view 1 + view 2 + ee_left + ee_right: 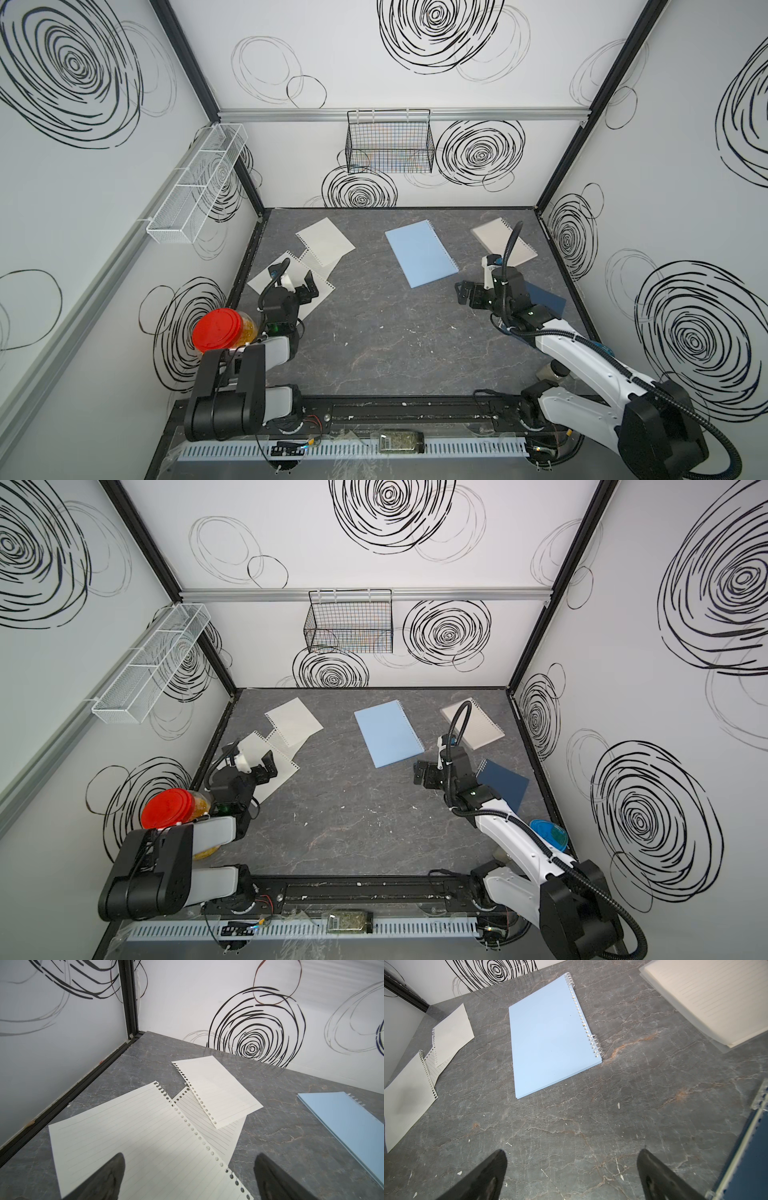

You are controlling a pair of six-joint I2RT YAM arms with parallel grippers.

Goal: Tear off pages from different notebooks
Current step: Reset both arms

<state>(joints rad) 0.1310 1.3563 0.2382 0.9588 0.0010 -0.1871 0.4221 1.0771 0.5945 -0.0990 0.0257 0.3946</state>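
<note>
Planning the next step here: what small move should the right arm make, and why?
Probably ease the right gripper forward to the light-blue notebook: it is open and empty over bare table, the closed notebook lies straight ahead, and the left gripper is open above the loose pages.

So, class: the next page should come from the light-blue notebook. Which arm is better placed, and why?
Probably the right: the right gripper hangs open near the light-blue notebook, facing it. The left gripper is open over the loose pages.
</note>
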